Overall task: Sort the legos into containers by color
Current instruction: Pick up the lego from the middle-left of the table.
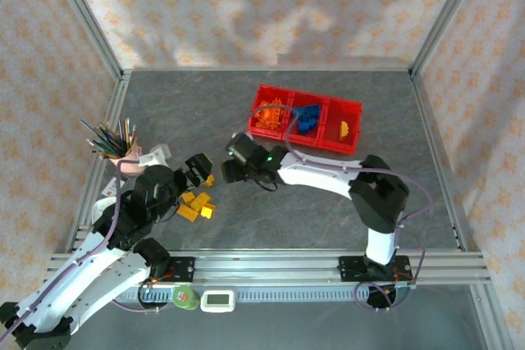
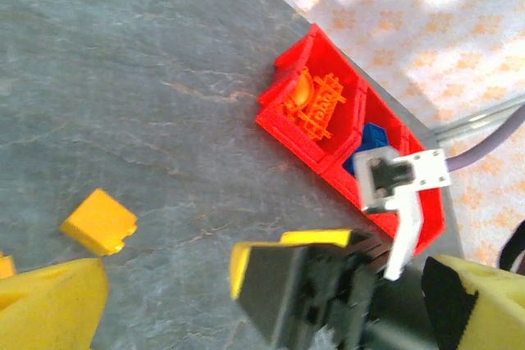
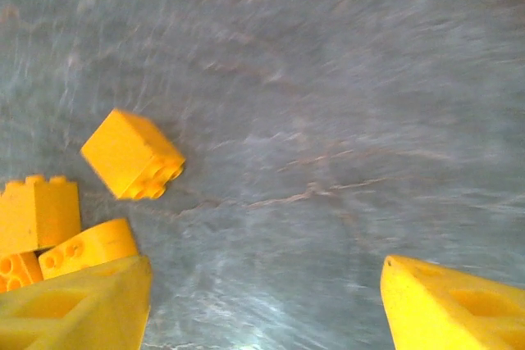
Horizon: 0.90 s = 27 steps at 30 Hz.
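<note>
While both arms reach in low from the near edge, the pile of small yellow plastic bricks (image 1: 195, 204) lies closest to their bases, left of centre on the grey stone-patterned table (image 1: 328, 211).

- Left gripper (image 1: 197, 170): fingers spread wide, nothing held, just past the pile.
- Right gripper (image 3: 262, 301): also wide apart and empty, just beside the left one. A lone yellow cube brick (image 3: 133, 155) lies on its side ahead-left of its fingers.

Judgement: a yellow pick is in hand. Take the lone cube, not the pile, and square the fingers to its flat faces. Send one arm only, as the two heads crowd each other.

Room: the pink cup of coloured pencils (image 1: 123, 147) stands close outside the left arm. Open table runs to the long red plastic three-bin tray (image 1: 312, 97): orange left, blue middle, one yellow piece (image 1: 344, 130) right.
</note>
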Tool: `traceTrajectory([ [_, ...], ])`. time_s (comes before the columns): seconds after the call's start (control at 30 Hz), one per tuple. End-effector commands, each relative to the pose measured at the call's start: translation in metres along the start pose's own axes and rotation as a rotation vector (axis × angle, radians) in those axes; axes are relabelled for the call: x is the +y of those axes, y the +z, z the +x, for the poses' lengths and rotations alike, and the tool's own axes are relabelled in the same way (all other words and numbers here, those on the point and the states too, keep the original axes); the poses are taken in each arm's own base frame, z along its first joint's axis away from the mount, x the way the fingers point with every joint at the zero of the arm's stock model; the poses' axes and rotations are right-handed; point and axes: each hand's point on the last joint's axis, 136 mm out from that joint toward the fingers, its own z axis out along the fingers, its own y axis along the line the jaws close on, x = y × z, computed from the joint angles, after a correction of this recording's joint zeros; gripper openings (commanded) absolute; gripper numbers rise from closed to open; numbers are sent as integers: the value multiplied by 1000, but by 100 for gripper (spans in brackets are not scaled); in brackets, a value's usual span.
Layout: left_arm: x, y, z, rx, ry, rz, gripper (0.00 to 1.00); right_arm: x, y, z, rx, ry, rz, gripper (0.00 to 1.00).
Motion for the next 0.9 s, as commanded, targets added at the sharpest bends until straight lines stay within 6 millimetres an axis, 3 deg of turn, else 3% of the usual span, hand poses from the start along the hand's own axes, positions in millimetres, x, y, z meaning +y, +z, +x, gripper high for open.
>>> traceTrajectory([
  [0.0,26,-11,-5,-30,-30,-110,99,31,7,-12,-29,-27,-49,75],
  [0.33,41,-29,-16,-86,-80,-164,99,58,60,-6,9,-26,-42,81],
  [0.53,46,-35,-20,-109,-84,-177,99,67,82,-4,30,-121,-50,84],
  [0.73,48,-35,-21,-116,-88,-180,99,62,97,-5,34,-202,-1,84],
  [0.87,48,-34,-20,-118,-88,-181,99,51,104,-11,17,-241,79,78],
])
